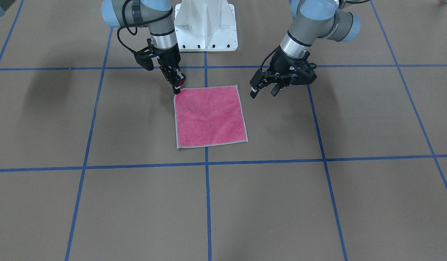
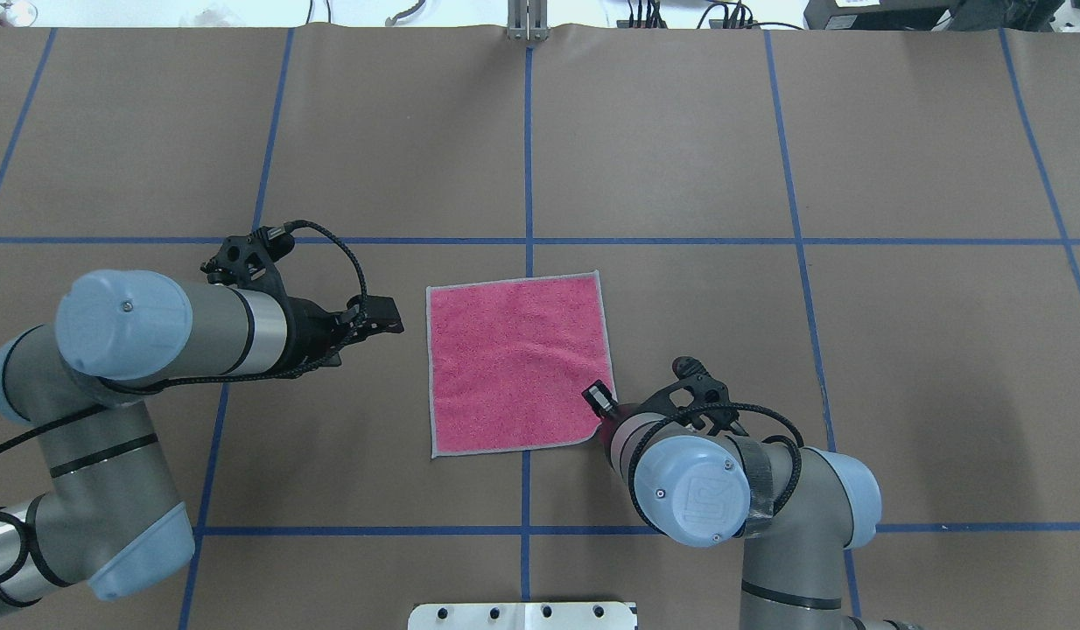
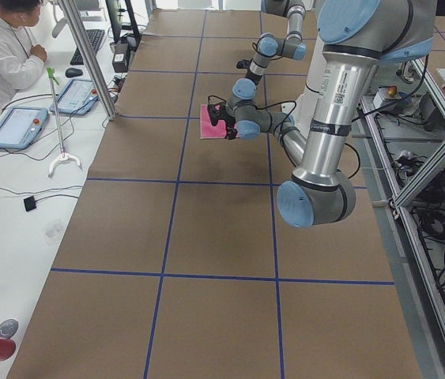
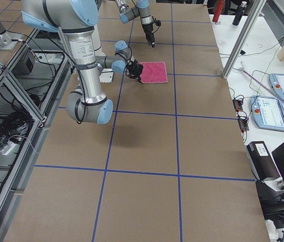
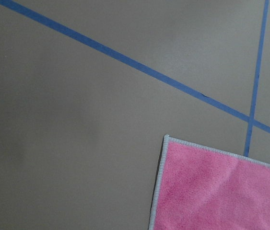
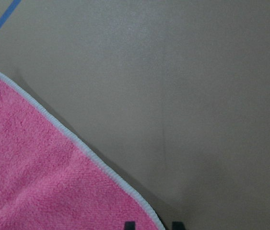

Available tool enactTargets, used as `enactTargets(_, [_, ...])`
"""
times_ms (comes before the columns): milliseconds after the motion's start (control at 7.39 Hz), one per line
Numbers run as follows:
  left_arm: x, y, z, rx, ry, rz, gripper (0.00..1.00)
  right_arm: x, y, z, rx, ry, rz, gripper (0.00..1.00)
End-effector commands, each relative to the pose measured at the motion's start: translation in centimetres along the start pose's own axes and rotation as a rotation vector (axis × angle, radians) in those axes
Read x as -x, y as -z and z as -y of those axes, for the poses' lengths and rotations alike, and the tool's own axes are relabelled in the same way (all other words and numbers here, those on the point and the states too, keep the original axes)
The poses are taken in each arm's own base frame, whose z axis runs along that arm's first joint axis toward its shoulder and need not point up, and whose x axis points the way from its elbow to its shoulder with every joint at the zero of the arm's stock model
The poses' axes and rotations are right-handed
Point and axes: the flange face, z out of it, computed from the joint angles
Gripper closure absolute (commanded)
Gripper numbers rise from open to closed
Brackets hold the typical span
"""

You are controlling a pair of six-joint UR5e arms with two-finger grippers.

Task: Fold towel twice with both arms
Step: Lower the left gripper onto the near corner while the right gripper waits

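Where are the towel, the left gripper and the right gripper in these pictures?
towel [image 2: 515, 363]: overhead view, middle of its pink face.
left gripper [image 1: 263, 92]: front-facing view, the gap between its open jaws.
right gripper [image 1: 177, 88]: front-facing view, the jaw tips at the towel's corner.

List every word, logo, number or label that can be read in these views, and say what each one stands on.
"UR": logo moulded on the blue joint cap of the right arm, overhead view.
Lettering along the left arm, front-facing view: too small to read.
Printed label on the left arm's upright tube: blurred, unreadable.
Printed label on the right arm's upright tube: blurred, unreadable.
The towel carries no text.
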Motion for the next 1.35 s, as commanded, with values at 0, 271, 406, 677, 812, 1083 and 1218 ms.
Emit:
enactTargets(0, [0.0,-1.7,-4.4,-0.017,0.058,-0.005,0.01,0.1,0.0,0.1,-0.009,-0.002,0.008,1.0])
enactTargets(271, [-0.9,-3.0,-8.8,-0.015,0.09,-0.018,0.09,0.1,0.0,0.1,-0.011,-0.004,0.011,1.0])
enactTargets(406, [-1.1,-3.6,-9.2,-0.016,0.102,-0.016,0.14,0.1,0.0,0.1,-0.011,-0.004,0.011,1.0])
enactTargets(677, [-1.3,-5.3,-9.4,-0.02,0.111,0.002,0.27,0.1,0.0,0.1,-0.011,-0.004,0.011,1.0])
enactTargets(812, [-1.7,-5.7,-9.4,-0.02,0.111,0.002,0.29,0.1,0.0,0.1,-0.011,-0.004,0.011,1.0])
enactTargets(1083, [-1.4,-6.0,-9.5,-0.02,0.11,0.01,0.29,0.1,0.0,0.1,-0.011,-0.004,0.011,1.0])
enactTargets(1218, [-1.2,-6.2,-10.3,-0.009,0.103,0.015,0.29,0.1,0.0,0.1,-0.011,-0.004,0.011,1.0])
